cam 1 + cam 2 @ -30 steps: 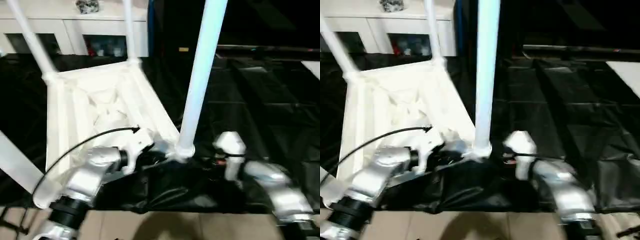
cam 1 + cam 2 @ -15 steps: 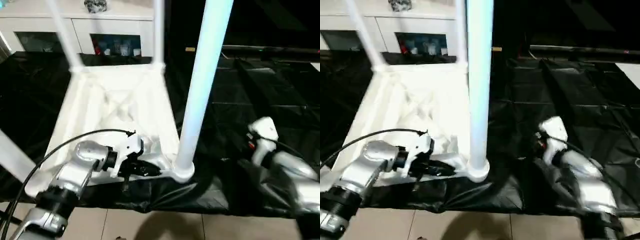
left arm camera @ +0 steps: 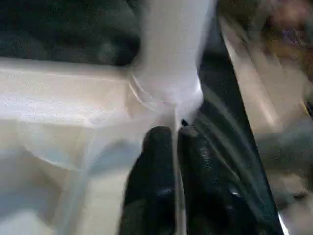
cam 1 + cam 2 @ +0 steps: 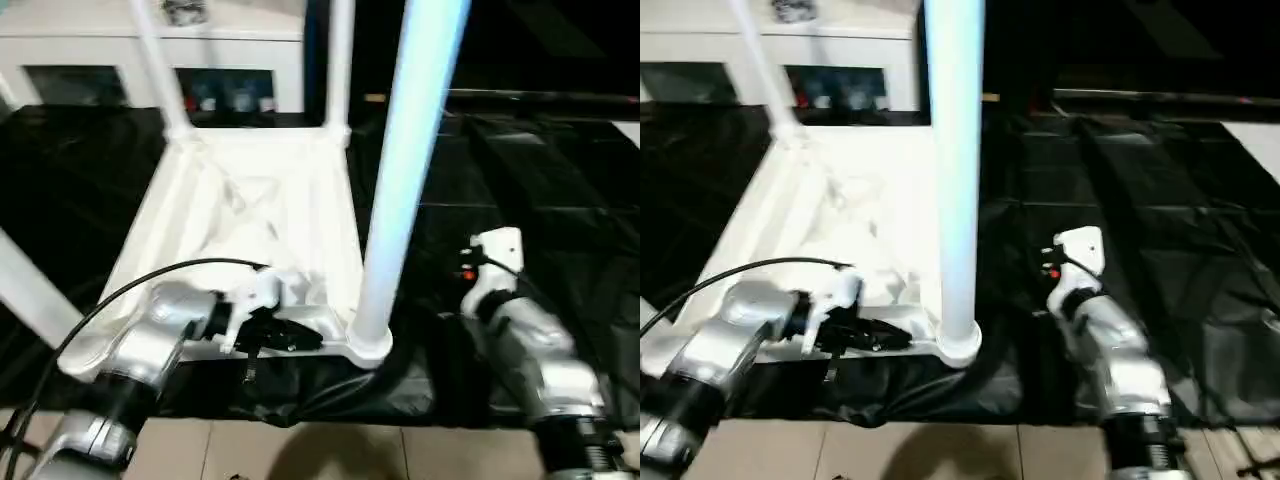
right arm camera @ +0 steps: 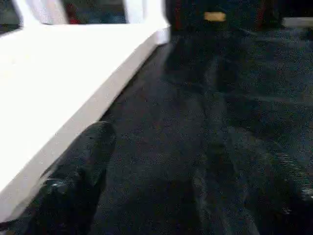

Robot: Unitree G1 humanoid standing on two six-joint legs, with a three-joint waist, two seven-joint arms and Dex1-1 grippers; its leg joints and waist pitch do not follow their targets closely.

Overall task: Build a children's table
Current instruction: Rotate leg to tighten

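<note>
A big black sheet (image 4: 560, 210) covers the work area, full of creases and shiny folds. Its near edge (image 4: 300, 405) bunches up and hangs over a pale tiled floor (image 4: 330, 455). At the back stands a white cabinet (image 4: 120, 45) with glass doors, and small colourful things (image 4: 215, 98) sit inside. Something dark (image 4: 185, 10) lies on top of it.

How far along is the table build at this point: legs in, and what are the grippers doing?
Four legs stand in the corner sockets of the upturned table top; the near right leg rises from its socket. In hand: the left gripper pinches the top's rim beside that leg's base. The right gripper, open, sits beside the top's edge, holding nothing. Left: whether each leg is fully seated cannot be told, and the table is not yet turned upright.
</note>
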